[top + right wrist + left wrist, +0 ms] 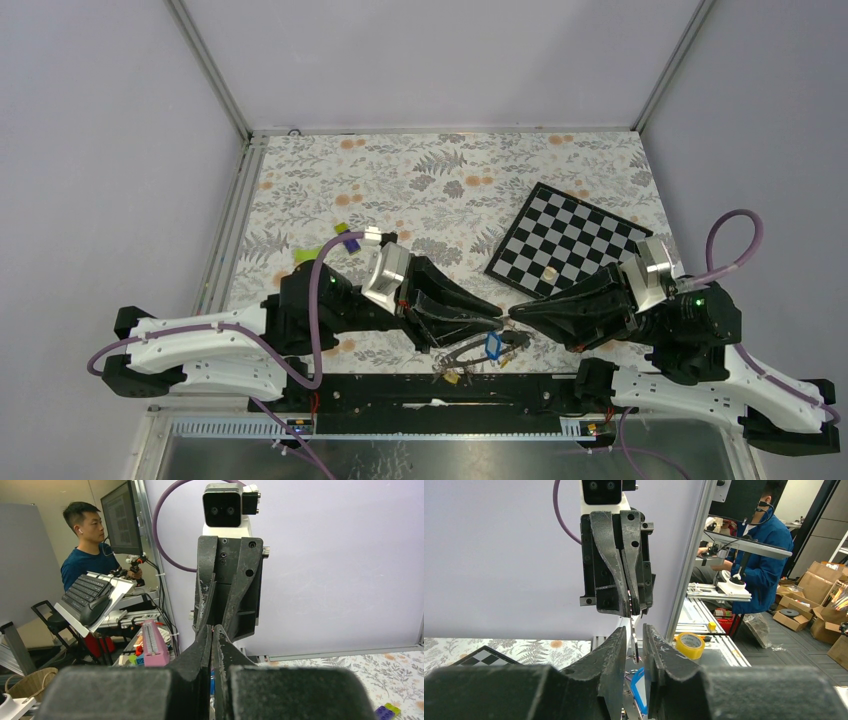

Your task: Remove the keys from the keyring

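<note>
The keyring (632, 630) shows edge-on as a thin flat metal strip in the left wrist view. My right gripper (630, 611) is shut on its upper edge. The lower part of the strip hangs in the narrow gap of my left gripper (635, 636), whose jaws stand slightly open and clear of it. From above, the two grippers (499, 319) (514, 317) meet tip to tip near the table's front edge. Under them lies the grey ring's arc (462, 352) with the keys: a blue tag (493, 346) (639, 690) and a yellow-headed key (452, 377).
A checkerboard (570, 240) lies at the back right with a small piece on it. A purple-and-green block (350, 240) and a yellow-green block (305, 255) sit at the left. The black base rail (430, 392) runs just in front of the keys.
</note>
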`<state>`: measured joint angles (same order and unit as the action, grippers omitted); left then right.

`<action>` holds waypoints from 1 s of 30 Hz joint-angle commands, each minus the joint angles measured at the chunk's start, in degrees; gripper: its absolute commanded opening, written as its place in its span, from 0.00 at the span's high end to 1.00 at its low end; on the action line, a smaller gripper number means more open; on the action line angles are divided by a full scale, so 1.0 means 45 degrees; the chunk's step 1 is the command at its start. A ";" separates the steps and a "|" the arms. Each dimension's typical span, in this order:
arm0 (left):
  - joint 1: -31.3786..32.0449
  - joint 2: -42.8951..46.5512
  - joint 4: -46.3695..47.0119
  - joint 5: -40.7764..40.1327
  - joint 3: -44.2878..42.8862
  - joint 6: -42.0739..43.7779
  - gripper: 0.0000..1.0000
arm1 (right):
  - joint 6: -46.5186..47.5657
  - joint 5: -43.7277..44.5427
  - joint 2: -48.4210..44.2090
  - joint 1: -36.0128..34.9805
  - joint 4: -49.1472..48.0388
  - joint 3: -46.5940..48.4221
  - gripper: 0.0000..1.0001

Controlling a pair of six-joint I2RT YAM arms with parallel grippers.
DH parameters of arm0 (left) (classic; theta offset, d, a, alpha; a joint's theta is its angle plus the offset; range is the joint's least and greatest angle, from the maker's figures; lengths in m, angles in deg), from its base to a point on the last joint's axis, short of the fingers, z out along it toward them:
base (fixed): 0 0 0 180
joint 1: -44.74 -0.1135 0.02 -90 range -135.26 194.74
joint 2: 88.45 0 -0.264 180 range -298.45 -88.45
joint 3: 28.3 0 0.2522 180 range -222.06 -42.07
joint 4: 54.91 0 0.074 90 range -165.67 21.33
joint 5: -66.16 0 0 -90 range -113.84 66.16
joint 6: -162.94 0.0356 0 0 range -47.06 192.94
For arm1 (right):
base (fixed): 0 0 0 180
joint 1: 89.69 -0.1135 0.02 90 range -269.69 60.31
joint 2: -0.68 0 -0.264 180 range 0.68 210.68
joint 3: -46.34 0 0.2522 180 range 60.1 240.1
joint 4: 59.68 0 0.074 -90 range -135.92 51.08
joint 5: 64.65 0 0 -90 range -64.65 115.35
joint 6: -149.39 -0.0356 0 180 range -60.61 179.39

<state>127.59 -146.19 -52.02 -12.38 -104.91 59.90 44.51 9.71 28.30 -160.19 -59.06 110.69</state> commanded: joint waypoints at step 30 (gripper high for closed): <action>0.0030 -0.0493 0.0143 0.0237 -0.0552 -0.0247 0.99 | -0.0027 0.0487 -0.0294 0.0022 -0.1144 -0.0025 1.00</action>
<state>127.59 -148.57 -52.35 -11.68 -105.05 58.87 44.54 10.54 27.77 -160.19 -58.93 109.97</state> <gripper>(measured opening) 0.074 0.020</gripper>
